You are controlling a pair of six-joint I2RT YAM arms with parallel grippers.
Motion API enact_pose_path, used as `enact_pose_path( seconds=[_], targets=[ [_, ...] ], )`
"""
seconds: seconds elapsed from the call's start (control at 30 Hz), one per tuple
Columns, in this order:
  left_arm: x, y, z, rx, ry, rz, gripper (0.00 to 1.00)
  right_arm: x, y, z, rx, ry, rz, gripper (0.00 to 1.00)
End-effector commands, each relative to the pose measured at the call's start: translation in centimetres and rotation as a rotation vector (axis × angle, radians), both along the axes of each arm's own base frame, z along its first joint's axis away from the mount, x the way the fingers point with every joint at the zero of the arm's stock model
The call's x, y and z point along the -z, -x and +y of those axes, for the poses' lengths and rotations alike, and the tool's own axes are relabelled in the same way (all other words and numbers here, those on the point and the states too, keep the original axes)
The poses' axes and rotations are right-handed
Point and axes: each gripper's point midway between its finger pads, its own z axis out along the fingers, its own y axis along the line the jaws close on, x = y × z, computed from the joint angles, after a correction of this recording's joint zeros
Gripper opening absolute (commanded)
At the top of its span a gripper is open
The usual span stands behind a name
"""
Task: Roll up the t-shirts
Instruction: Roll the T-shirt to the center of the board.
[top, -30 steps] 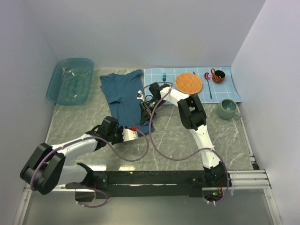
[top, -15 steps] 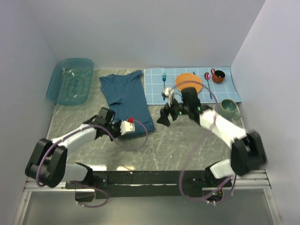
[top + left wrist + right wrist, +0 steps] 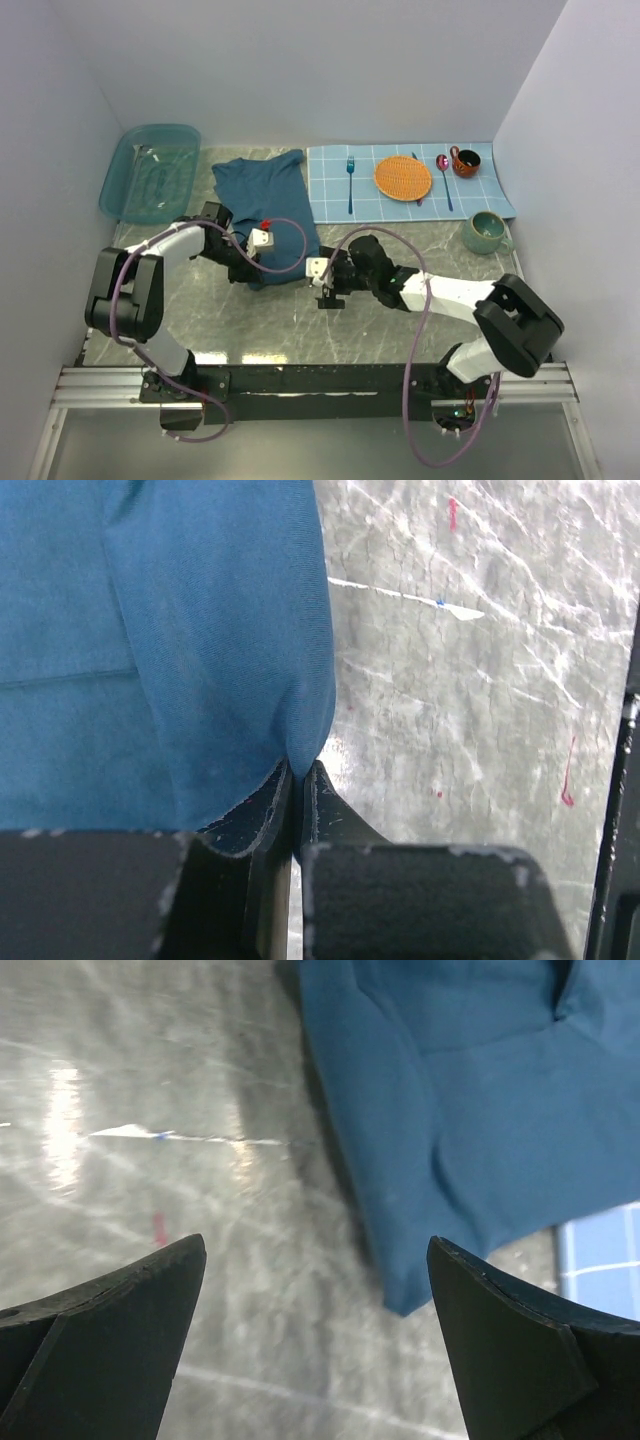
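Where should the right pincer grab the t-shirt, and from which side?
Grip the near-right corner of the t-shirt, coming in low from the near right over the table. That corner lies thin and flat, pointing toward the open right pincer. The left pincer is shut on the near edge.

White arms (image 3: 450, 293), black joints (image 3: 515, 325), purple cables (image 3: 405, 395) — left hand (image 3: 298, 772), right hand (image 3: 316, 1260) black.

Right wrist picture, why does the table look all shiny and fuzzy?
Right wrist view: glare smears a white patch on the table, and the marble looks soft, out of focus; left wrist view: the t-shirt looks sharper; top view: a bright reflection lies along the table's near edge.
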Motion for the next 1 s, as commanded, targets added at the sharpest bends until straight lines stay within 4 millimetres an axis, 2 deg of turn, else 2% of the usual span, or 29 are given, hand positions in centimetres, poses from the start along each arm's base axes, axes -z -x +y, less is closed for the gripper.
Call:
enact_pose_path(
  seconds=[0.0, 0.1, 0.17, 0.3, 0.37, 0.47, 0.53, 0.57, 0.63, 0.67, 0.7, 0.77, 0.8, 0.83, 0.87, 0.9, 0.93, 0.97],
  targets=[
    [-0.8, 0.3, 0.1, 0.064, 0.05, 0.017, 0.03, -2.9, -3.1, 2.5, -0.008, -0.064, -0.183, 1.0],
    [-0.4, 0.2, 0.4, 0.07, 0.046, 0.039, 0.03, -2.9, -3.7, 3.5, -0.048, -0.06, -0.213, 1.0],
    [-0.5, -0.1, 0.6, 0.072, 0.048, 0.042, 0.03, -1.6, -4.0, 3.9, -0.066, -0.031, -0.204, 1.0],
    [-0.2, -0.6, 0.9, 0.073, 0.048, 0.041, 0.04, -1.0, -4.9, 5.2, -0.106, -0.007, -0.231, 1.0],
    [-0.2, -1.0, 1.1, 0.067, 0.048, 0.044, 0.04, 0.2, -5.0, 5.5, -0.125, 0.024, -0.233, 0.97],
    [-0.3, -1.3, 1.2, 0.061, 0.051, 0.042, 0.04, 1.2, -5.3, 5.7, -0.158, 0.063, -0.259, 0.9],
    [-0.2, -1.3, 1.4, 0.062, 0.051, 0.043, 0.04, 1.6, -5.5, 6.1, -0.169, 0.087, -0.276, 0.83],
    [-0.2, -1.4, 1.4, 0.064, 0.051, 0.042, 0.05, 2.4, -5.6, 6.1, -0.181, 0.115, -0.277, 0.8],
    [0.0, -1.4, 1.7, 0.066, 0.046, 0.049, 0.05, 2.2, -6.0, 6.7, -0.167, 0.125, -0.296, 0.71],
    [0.0, -1.4, 1.7, 0.066, 0.048, 0.05, 0.05, 2.7, -6.2, 6.8, -0.163, 0.138, -0.29, 0.67],
    [0.0, -1.5, 1.8, 0.064, 0.046, 0.05, 0.05, 2.7, -6.5, 7.0, -0.158, 0.153, -0.283, 0.52],
    [-0.1, -2.0, 2.1, 0.044, 0.049, 0.038, 0.16, 3.0, -6.9, 6.9, -0.136, 0.177, -0.269, 0.35],
    [-0.7, -2.3, 2.3, 0.014, 0.052, 0.029, 0.22, 3.1, -6.8, 6.7, -0.133, 0.183, -0.265, 0.2],
    [-1.2, -3.8, 2.8, -0.026, 0.059, -0.035, 0.33, 2.7, -6.7, 6.6, -0.128, 0.179, -0.265, 0.15],
    [-1.0, -3.8, 3.2, -0.065, 0.058, -0.049, 0.41, 2.9, -6.5, 6.3, -0.122, 0.183, -0.247, 0.1],
    [-2.8, -4.6, 3.5, -0.141, 0.064, -0.109, 0.5, 3.3, -6.0, 5.7, -0.123, 0.209, -0.211, 0.04],
    [-3.4, -5.0, 3.9, -0.175, 0.065, -0.17, 0.66, 3.4, -5.6, 5.4, -0.127, 0.218, -0.185, 0.02],
    [-2.7, -5.1, 4.3, -0.194, 0.051, -0.25, 0.69, 3.1, -5.1, 5.3, -0.127, 0.209, -0.154, 0.02]
  ],
)
